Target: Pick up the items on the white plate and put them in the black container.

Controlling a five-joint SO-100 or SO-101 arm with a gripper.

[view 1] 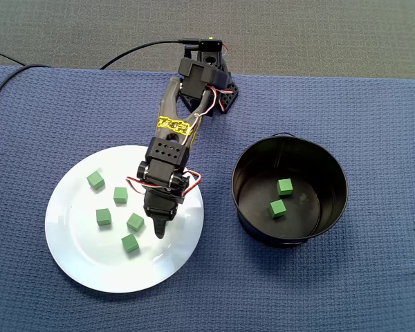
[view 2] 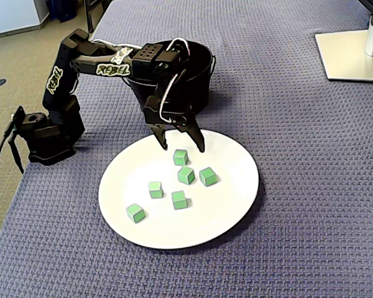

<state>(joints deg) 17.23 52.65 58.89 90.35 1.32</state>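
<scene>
Green cubes [view 2: 186,175], six by count, are left on the white plate [view 2: 230,205] beneath the spread, empty fingers [view 2: 161,135], while two more are already held in the black container [view 1: 328,176].

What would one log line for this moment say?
gripper: open, empty, above white plate | green cubes on plate: six | black container: two more inside
</scene>
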